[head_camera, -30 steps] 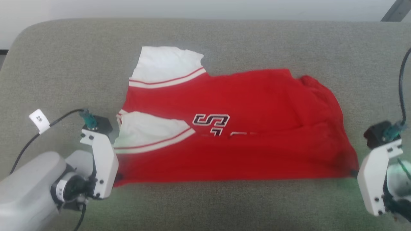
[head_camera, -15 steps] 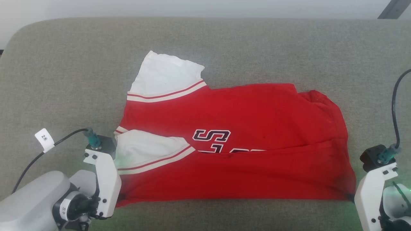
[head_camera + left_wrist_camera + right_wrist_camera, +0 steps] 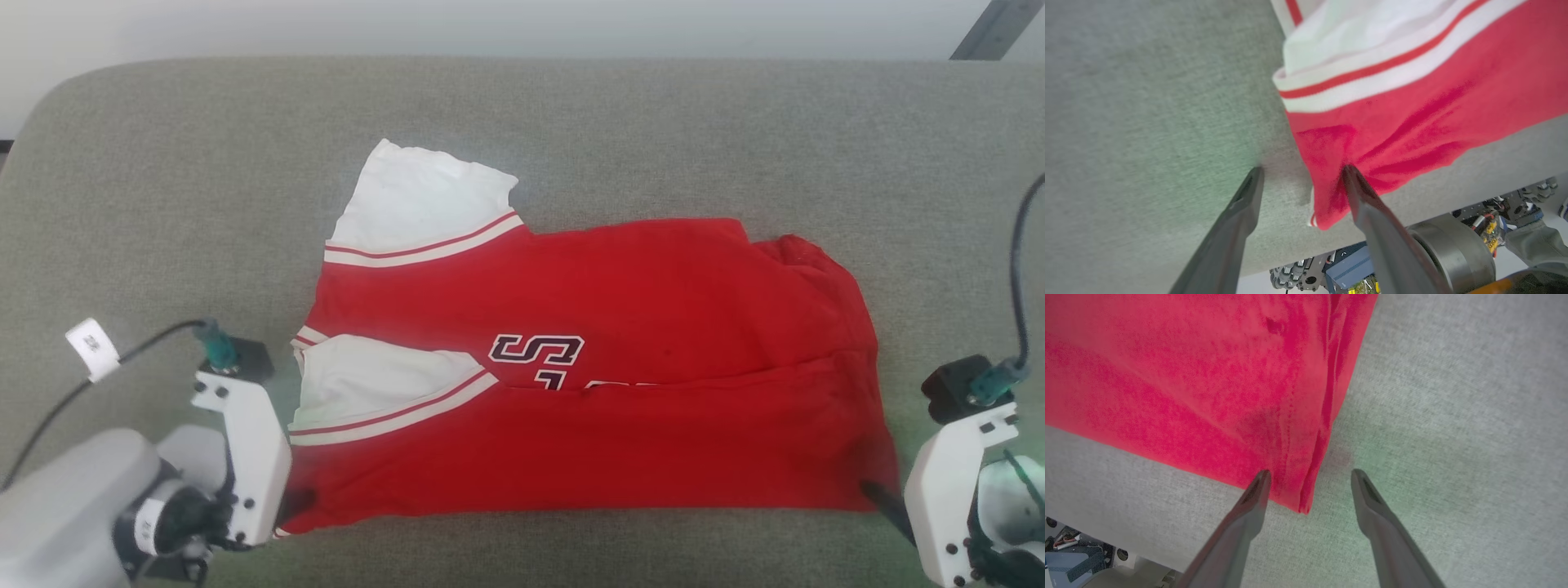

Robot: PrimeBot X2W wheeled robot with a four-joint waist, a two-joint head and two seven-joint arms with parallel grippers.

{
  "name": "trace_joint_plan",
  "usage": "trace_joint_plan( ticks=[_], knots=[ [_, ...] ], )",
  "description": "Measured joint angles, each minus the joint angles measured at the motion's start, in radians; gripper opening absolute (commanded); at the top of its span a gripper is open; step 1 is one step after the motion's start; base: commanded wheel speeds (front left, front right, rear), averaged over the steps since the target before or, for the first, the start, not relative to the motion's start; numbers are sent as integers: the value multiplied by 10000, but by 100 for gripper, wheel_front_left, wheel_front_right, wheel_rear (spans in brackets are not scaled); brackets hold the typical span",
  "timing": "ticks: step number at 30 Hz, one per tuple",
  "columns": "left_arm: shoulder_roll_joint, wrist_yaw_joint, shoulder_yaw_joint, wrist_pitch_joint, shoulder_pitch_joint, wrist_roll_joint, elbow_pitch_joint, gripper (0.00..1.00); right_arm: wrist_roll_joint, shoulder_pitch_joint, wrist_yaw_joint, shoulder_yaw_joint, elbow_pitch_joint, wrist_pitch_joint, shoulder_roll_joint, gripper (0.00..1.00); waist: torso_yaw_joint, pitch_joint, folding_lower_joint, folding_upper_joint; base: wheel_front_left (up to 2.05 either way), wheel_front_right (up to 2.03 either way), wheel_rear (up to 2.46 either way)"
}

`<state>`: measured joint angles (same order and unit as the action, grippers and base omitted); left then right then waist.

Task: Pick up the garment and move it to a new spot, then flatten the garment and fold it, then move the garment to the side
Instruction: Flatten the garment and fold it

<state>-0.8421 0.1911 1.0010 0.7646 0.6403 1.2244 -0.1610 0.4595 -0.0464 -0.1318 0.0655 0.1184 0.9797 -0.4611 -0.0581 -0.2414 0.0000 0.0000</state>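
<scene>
Grey woven cloth covers the padded surface [image 3: 163, 204]. On it the garment [image 3: 620, 327] lies folded lengthwise, with its white sleeves at the robot's left side. The left pincer [image 3: 1302, 171] is spread, and the near left corner of the garment lies between its fingers. The right pincer [image 3: 1310, 473] is spread too, around the near right corner.

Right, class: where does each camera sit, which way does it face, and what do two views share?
Left wrist: on the left arm, looking along the open left pincer at one shirt corner.
Right wrist: on the right arm, looking along the open right pincer at another corner.
Head: above, facing down on the whole shirt, grey cushion, both pincers.
Shared: both corners also appear in the head view.
</scene>
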Motion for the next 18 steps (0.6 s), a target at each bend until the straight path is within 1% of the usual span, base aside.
trace_joint_plan(
  ticks=[5,8,11,14,18],
  knots=[
    [-644,249,-201,268,476,-207,865,100,-46,-9,2,-395,374,-502,109,100,73,115,0,0,0,0,0],
    [-849,311,-387,328,840,-360,1156,100,-163,-93,2,-546,623,-1041,255,100,176,124,0,0,0,0,0],
    [-951,316,-600,311,1265,-491,1174,100,-537,-393,2,-711,826,-1914,445,100,338,76,0,0,0,0,0],
    [-917,107,-721,244,1692,-631,955,100,-913,-786,2,-888,932,-3139,878,100,551,-28,0,0,0,0,0],
    [-780,-307,-897,-29,2404,-1020,360,100,-1358,-1429,2,-926,989,-4974,1499,100,878,-252,0,0,0,0,0]
  ],
)
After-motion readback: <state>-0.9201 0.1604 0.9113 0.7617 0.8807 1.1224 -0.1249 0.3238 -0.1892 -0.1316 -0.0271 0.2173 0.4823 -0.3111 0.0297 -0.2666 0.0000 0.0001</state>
